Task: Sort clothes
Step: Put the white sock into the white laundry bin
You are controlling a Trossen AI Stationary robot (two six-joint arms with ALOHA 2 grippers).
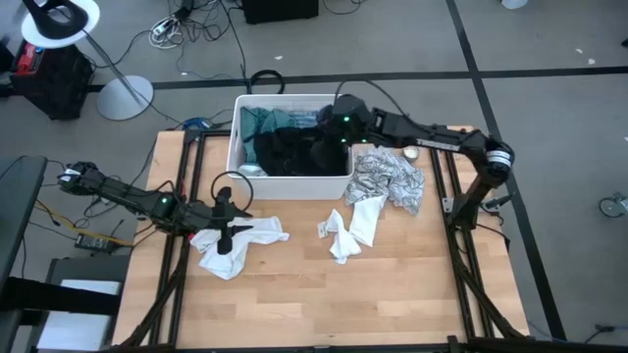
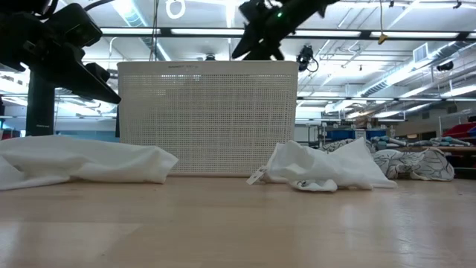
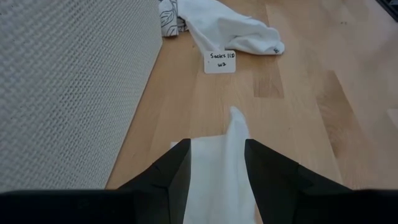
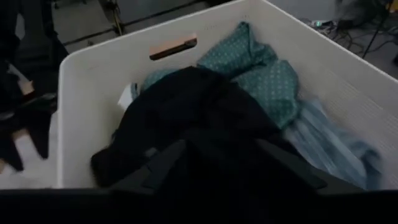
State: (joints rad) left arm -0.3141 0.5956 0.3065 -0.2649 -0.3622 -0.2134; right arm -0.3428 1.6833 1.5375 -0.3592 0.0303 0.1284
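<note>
1. High view: tub (image 1: 238, 137) at table's far side holds the teal top (image 1: 263, 122) and black garment (image 1: 304, 149); right gripper (image 1: 332, 122) above them. Patterned cloth (image 1: 391, 178) right; white sock (image 1: 355, 224) centre; white cloth (image 1: 234, 238) left, long axis left-right. By my reckoning, part sorted.
2. Low view: white pieces lie crumpled.
3. Left wrist: left gripper (image 3: 216, 163) parted, above white cloth, not clamped.
4. Right wrist: fingers parted over black garment, holding nothing.

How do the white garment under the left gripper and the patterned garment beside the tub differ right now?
The white garment is plain; the patterned garment is white with grey print. The white garment lies on the table's left, below the open fingers of the left gripper; the patterned garment lies right of the tub, with no gripper on it, since the right gripper is over the tub. Both are crumpled on the table, outside the tub.
</note>
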